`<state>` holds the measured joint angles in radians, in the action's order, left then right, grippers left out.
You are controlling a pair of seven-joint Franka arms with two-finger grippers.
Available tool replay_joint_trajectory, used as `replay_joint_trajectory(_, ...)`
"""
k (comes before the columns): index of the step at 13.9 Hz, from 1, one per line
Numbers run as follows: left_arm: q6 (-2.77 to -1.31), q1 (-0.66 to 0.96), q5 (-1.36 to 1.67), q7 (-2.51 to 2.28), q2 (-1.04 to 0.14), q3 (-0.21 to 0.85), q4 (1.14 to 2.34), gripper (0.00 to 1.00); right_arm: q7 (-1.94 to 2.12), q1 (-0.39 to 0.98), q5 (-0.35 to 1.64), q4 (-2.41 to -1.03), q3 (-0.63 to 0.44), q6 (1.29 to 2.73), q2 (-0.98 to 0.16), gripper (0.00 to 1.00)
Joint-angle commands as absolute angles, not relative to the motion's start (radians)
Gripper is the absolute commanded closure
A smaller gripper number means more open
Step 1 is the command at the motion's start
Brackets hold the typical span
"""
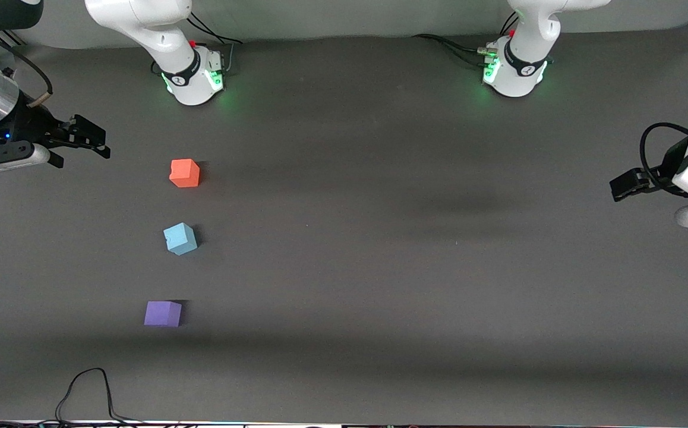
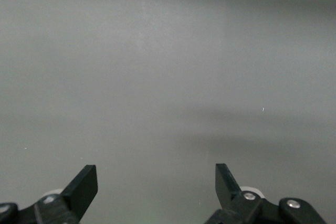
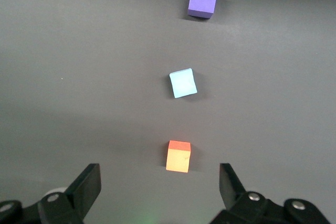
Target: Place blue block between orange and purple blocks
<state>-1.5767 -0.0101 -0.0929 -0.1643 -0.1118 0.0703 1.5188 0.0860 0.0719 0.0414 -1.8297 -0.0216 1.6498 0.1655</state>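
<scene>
The blue block [image 1: 180, 238] lies on the dark grey table, in a line between the orange block [image 1: 185, 173], farther from the front camera, and the purple block [image 1: 163, 313], nearer to it. There is a gap on each side of it, and it sits turned slightly. The right wrist view shows the orange block [image 3: 178, 157], the blue block [image 3: 183, 83] and the purple block [image 3: 202, 0]. My right gripper [image 1: 82, 151] [image 3: 159, 177] is open and empty, up in the air at the right arm's end of the table. My left gripper [image 1: 620, 187] [image 2: 156, 174] is open and empty over bare table at the left arm's end.
The two arm bases [image 1: 192, 77] [image 1: 516, 71] stand along the table's edge farthest from the front camera. A black cable [image 1: 88, 392] loops on the table near the edge closest to the camera, nearer than the purple block.
</scene>
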Motion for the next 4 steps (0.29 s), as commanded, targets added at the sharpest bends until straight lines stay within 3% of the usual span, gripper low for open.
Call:
replay_joint_trajectory(1,-1.566,-0.014,-0.068,-0.146,-0.110,0.064,1.497,0.00,0.061,0.063,-0.011,-1.812,-0.012,1.647,0.152,0.00)
replay_joint_trajectory(4,-1.574,-0.012,-0.066,-0.146,-0.117,0.064,1.497,0.00,0.060,0.063,-0.012,-1.809,-0.012,1.652,0.135,0.00)
